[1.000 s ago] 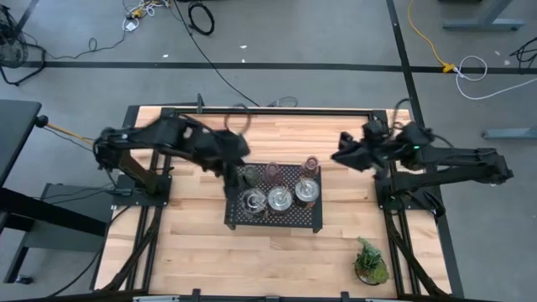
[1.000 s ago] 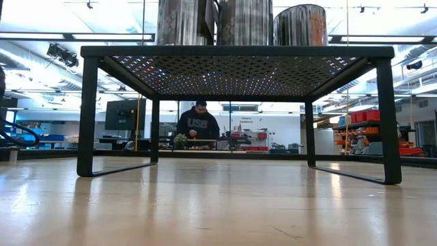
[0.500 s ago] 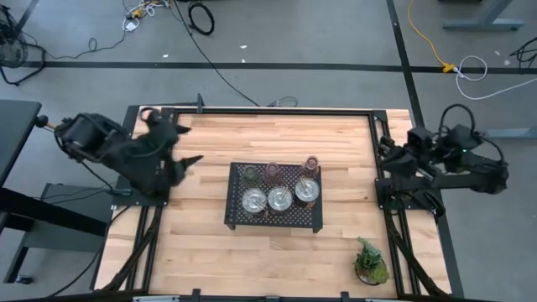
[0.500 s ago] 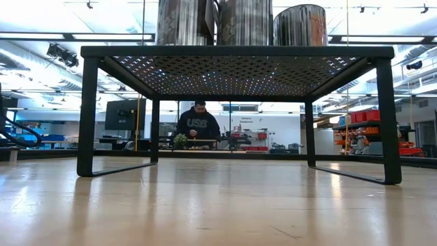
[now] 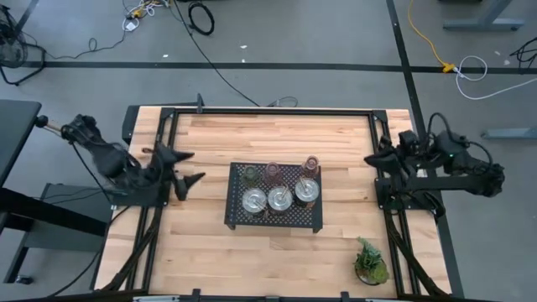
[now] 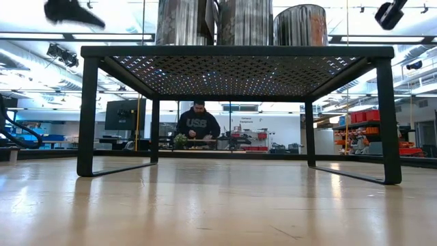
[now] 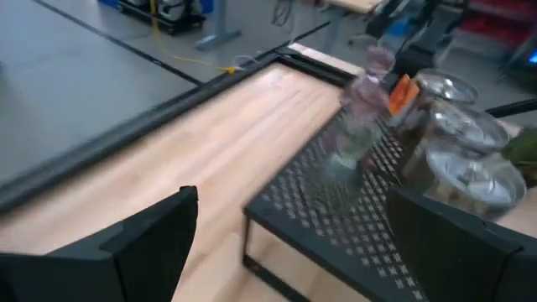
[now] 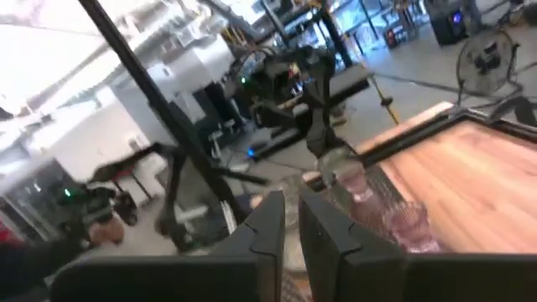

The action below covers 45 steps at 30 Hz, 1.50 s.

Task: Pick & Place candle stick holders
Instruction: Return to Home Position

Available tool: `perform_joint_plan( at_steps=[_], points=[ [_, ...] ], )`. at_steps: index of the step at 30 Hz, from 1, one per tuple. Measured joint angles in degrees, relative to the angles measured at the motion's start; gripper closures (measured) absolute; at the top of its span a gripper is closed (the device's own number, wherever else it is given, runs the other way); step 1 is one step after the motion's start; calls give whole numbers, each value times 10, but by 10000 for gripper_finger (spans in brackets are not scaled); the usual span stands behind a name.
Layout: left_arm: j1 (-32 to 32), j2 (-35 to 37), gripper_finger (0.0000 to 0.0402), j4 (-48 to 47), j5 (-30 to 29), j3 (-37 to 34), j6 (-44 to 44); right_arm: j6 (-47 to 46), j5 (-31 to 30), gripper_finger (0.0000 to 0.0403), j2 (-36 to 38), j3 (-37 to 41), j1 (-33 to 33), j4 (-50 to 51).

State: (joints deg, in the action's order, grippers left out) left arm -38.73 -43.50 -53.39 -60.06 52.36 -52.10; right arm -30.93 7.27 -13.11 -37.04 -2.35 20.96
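A black perforated tray (image 5: pixel 233 220) stands at the table's middle. Three shiny silver holders (image 5: pixel 279 199) stand in a row on its near half. Three narrow glass cups (image 5: pixel 274 171) stand on its far half. In the low view the silver holders (image 6: pixel 246 22) show on top of the tray. My left gripper (image 5: pixel 195 166) is open and empty, in the air left of the tray; its wrist view (image 7: pixel 292 201) looks at the tray's left end. My right gripper (image 5: pixel 369 158) is shut and empty, in the air right of the tray, near the table's right edge; its wrist view (image 8: pixel 291 210) shows its two fingers close together.
A small green potted plant (image 5: pixel 369 262) stands at the table's near right corner. Bare wood lies on both sides of the tray and in front of it. In the low view a person (image 6: pixel 196 124) sits in the room far beyond the table.
My left gripper has drawn back from the tray's far left corner toward the table's left edge. My right gripper has drawn back from beside the tray toward the table's right edge. The holders stand on the tray as before.
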Motion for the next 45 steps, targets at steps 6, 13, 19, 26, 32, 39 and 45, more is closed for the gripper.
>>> perform_joint_plan(
  at_steps=[6, 13, 19, 26, 32, 39, 45],
  points=[
    [-24, 61, 16, 256, -3, -190, 26, -5, -49, 362, 16, 59, 0, 44],
    [-30, 68, 16, 375, -1, -330, -60, -74, -189, 349, 23, 138, 0, 154],
    [-33, 68, 16, 475, 34, -430, -143, -134, -186, 341, 23, 220, 0, 113],
    [-33, 68, 16, 473, 105, -444, -162, -121, -86, 344, 15, 273, 0, 91],
    [-33, 68, 16, 474, 195, -444, -162, -108, -63, 344, 13, 272, 0, 81],
    [-33, 68, 16, 474, 241, -444, -162, -106, -63, 344, 13, 272, 0, 50],
    [-33, 68, 16, 474, 243, -444, -162, -106, -63, 344, 13, 272, 0, 45]
  ],
)
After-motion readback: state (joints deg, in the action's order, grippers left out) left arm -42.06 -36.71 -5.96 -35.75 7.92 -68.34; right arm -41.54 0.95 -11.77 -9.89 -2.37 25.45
